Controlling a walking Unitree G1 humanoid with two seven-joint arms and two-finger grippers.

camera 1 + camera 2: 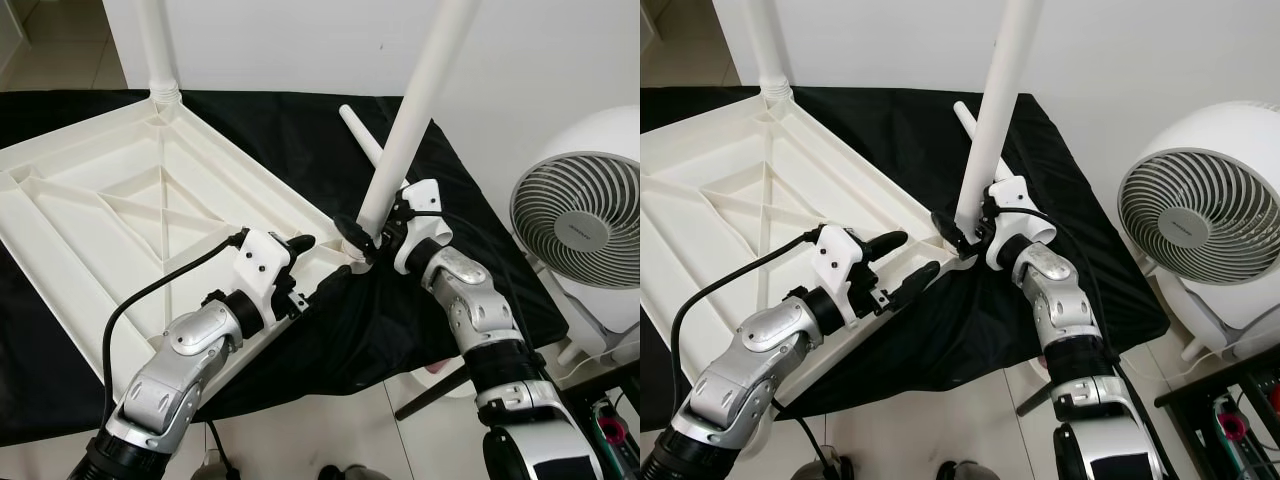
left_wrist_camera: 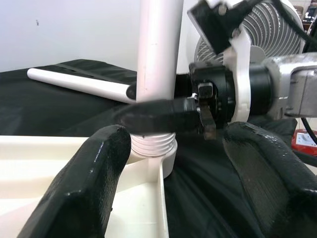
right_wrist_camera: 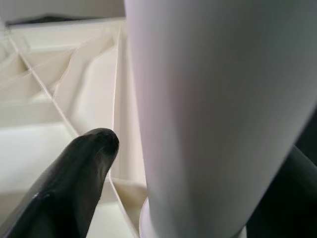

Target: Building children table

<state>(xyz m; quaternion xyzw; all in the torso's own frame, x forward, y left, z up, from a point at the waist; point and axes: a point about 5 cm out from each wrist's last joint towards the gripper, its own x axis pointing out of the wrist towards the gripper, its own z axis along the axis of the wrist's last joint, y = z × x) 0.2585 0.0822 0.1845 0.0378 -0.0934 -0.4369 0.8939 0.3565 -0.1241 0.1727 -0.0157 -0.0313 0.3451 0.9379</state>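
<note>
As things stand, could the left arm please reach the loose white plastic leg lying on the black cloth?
Probably not easily: the loose white plastic leg lies beyond the upright white leg and the right tool.

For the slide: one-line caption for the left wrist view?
Right gripper stands open around the white table leg at its corner socket while the open left gripper waits nearby.

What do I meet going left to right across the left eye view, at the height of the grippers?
Upturned white tabletop → left gripper, open at the tabletop's edge → white leg standing in the corner socket, right gripper open around its base → black cloth → white fan.
</note>
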